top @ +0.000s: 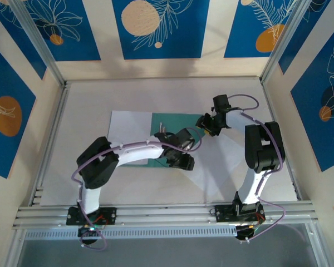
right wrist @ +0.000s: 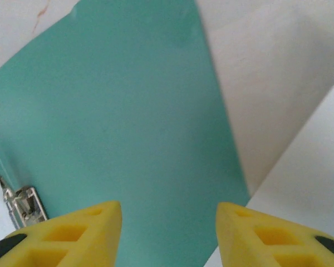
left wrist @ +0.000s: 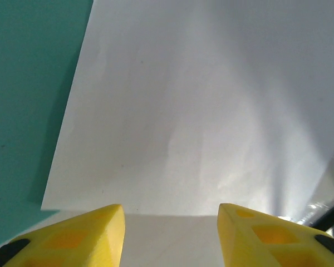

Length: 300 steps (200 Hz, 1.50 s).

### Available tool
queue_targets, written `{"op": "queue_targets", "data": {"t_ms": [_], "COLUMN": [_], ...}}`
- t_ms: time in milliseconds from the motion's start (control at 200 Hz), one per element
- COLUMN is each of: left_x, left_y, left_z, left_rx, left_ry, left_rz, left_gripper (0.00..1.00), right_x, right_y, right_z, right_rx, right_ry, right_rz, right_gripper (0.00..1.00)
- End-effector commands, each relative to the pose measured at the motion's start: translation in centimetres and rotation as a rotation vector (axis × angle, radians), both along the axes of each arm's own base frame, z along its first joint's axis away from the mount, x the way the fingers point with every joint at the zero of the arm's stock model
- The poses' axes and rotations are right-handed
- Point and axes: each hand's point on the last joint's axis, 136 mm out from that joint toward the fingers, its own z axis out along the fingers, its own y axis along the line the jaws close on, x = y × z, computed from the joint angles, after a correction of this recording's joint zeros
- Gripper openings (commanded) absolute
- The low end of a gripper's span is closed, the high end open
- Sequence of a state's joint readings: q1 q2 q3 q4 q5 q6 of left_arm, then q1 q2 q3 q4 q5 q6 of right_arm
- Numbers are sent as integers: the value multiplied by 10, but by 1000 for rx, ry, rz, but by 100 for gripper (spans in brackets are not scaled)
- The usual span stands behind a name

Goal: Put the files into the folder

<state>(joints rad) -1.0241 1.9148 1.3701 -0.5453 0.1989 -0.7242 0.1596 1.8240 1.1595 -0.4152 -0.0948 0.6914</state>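
Two pairs of yellow fingers stand apart with nothing between them. Just ahead of the left fingers (left wrist: 89,233) lies the near edge of one white sheet (left wrist: 200,111), flat and running away from them, with the green folder (right wrist: 128,111) off their left side. Ahead of the right fingers (right wrist: 267,233) spreads an open leaf of the folder; its metal clip (right wrist: 25,203) sits close beside their left tip, and a corner of white paper lies to their right. Farther off, in the top view, the second sheet (top: 128,125) lies on the folder's far leaf, on the side away from both pairs of fingers.

The likely trouble is the paper itself. Lying flat on the table (top: 128,189), it gives the fingers no edge to take, so a pinch may only push it along or crease it. A sheet dragged across could snag on the clip. The folder looks light enough to slide if nudged, and the two arms work close enough together to collide.
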Motion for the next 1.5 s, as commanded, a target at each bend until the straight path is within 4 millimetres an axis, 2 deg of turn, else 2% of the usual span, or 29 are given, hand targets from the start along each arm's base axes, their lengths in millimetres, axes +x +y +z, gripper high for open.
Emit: {"op": "queue_targets", "data": {"t_ms": [0,90,200,315,500,695,810,1070,1315,1495], "left_x": [10,20,27,42,70,89,97,110,107,103], "left_y": [2,-5,-30,-45,-60,-68,-68,-63,-66,-67], "left_z": [26,32,44,51,46,28,19,-2,-13,-19], "left_rx": [5,-3,-60,-76,-86,-64,-51,-12,-13,-16], "left_ry": [-77,-125,-170,-237,-253,-246,-239,-200,-160,-126], "left_rz": [-12,-62,-187,-247,-246,-241,-225,-191,-187,-179], "left_gripper": [49,60,72,82,83,83,81,77,76,76], "right_x": [-11,-25,-51,-81,-130,-162,-172,-183,-187,-182], "right_y": [2,-5,-22,-39,-65,-76,-76,-76,-81,-77], "right_z": [26,38,43,43,28,12,3,-10,-17,-21], "right_rx": [19,12,45,107,116,132,137,128,92,124], "right_ry": [-16,-25,-25,-40,25,27,33,83,116,146], "right_rz": [26,16,-60,-151,-288,-372,-398,-399,-408,-394], "right_gripper": [49,49,49,50,55,59,63,63,64,64]}}
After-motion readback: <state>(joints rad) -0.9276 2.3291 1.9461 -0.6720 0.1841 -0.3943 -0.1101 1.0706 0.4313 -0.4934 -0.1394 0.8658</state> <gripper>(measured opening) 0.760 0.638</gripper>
